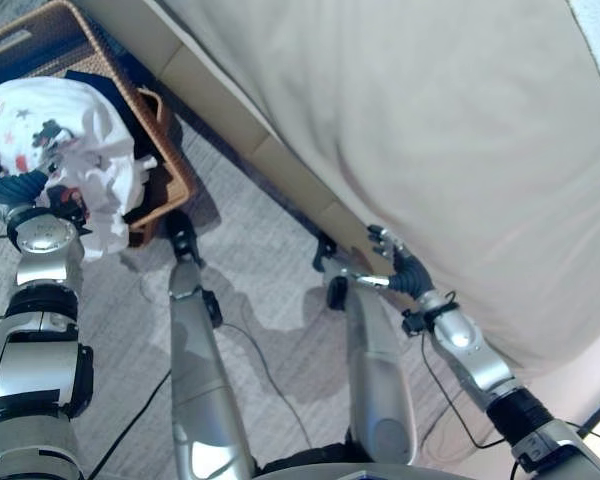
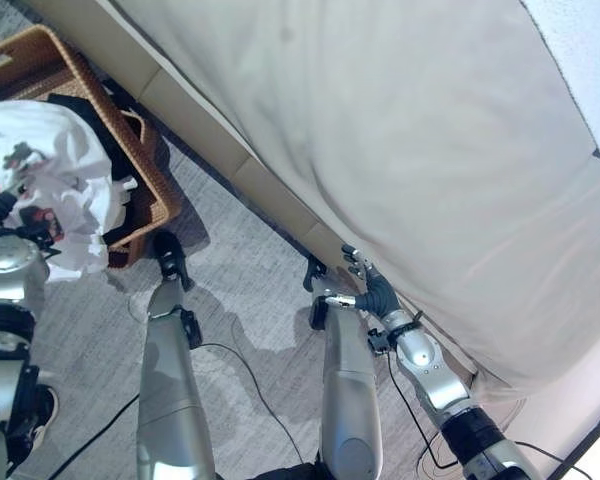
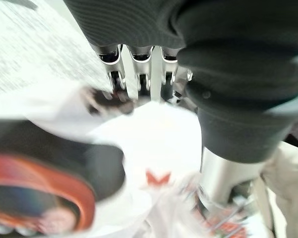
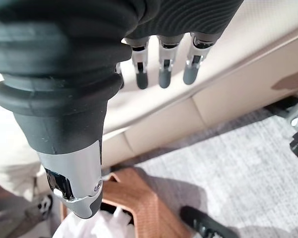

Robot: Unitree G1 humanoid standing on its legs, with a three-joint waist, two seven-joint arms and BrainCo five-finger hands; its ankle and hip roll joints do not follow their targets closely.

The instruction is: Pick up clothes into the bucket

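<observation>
Bed (image 1: 410, 120): broad, smooth beige cover, spanning 12 to 4 o'clock.
Floor (image 1: 260, 290): grey, finely ribbed carpet.
Basket (image 1: 165, 150): brown woven wicker, rectangular, at 10 o'clock beside the bed base.
Garment (image 1: 75, 140): white crumpled cloth with red and dark print, bunched over the basket's rim.
Left robot hand (image 1: 42, 148): raised at 9 o'clock, fingers opening in the garment.
Right robot hand (image 1: 392, 258): at 4 o'clock by the bed edge, fingers relaxed, grasping nothing.
</observation>
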